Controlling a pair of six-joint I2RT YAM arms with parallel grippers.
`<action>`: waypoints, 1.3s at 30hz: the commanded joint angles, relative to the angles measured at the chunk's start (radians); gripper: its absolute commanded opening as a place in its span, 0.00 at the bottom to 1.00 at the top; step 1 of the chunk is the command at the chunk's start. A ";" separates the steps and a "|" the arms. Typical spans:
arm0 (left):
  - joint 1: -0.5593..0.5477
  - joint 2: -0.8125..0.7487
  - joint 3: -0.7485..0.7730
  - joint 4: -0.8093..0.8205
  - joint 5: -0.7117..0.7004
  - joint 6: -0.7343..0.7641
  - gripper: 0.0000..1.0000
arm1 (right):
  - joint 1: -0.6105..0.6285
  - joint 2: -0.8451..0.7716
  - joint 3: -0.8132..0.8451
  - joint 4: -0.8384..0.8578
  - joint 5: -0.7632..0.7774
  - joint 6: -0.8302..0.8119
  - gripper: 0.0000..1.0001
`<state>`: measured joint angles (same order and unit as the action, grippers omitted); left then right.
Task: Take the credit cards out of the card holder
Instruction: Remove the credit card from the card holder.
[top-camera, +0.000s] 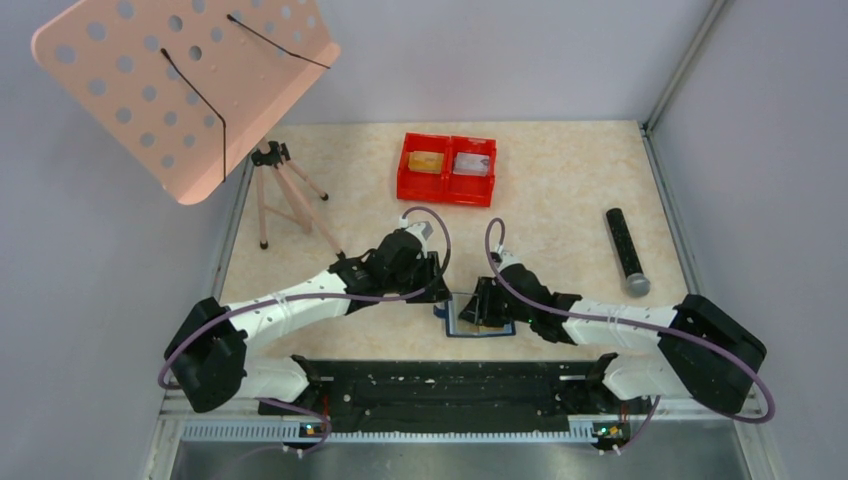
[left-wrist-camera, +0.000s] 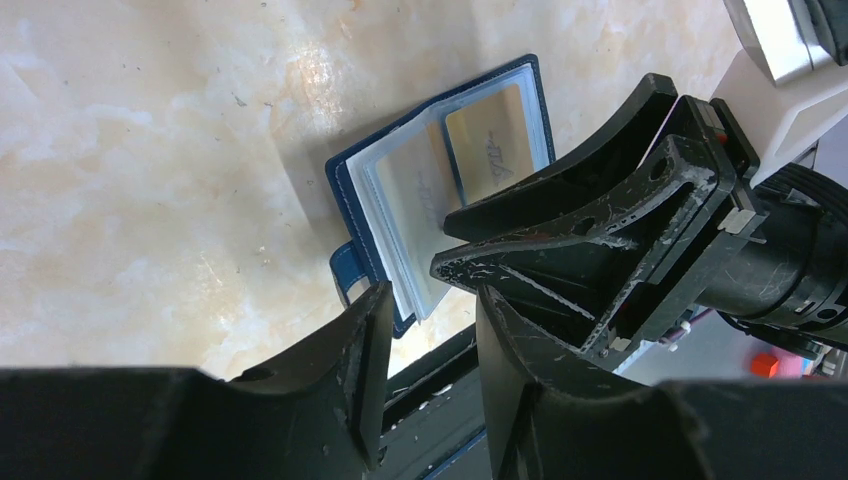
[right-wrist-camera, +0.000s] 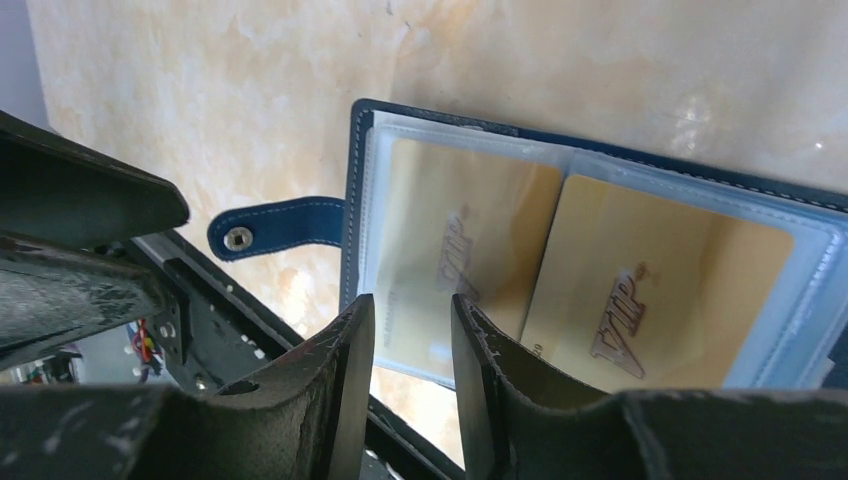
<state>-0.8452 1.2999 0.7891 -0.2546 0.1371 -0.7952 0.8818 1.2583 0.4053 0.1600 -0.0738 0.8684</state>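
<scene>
Credit cards (right-wrist-camera: 660, 285) in the card holder (right-wrist-camera: 290, 222) read "VIP".

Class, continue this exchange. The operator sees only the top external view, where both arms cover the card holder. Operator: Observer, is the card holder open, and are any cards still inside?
Observer: Yes, open. The right wrist view shows the card holder with two gold-tan credit cards side by side in clear sleeves.
Operator: Is one being pulled out yet?
Observer: Unclear. The right gripper stands at the edge of the sleeve nearer the closure tab, fingers slightly apart; no grip can be confirmed.
Operator: And on the other side?
Observer: The left gripper is open beside the holder's corner by that tab, holding nothing.
</scene>
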 joint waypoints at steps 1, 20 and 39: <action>-0.003 -0.015 0.023 0.031 -0.010 -0.010 0.41 | 0.008 0.020 0.001 0.103 -0.020 0.022 0.35; -0.083 0.162 0.024 0.245 0.112 -0.079 0.26 | -0.126 -0.312 0.027 -0.317 0.091 -0.085 0.37; -0.084 0.371 -0.065 0.526 0.095 -0.093 0.34 | -0.162 -0.307 -0.083 -0.239 0.122 -0.086 0.34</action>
<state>-0.9249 1.6482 0.7403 0.1848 0.2451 -0.8875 0.7349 0.9417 0.3340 -0.1280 0.0330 0.7959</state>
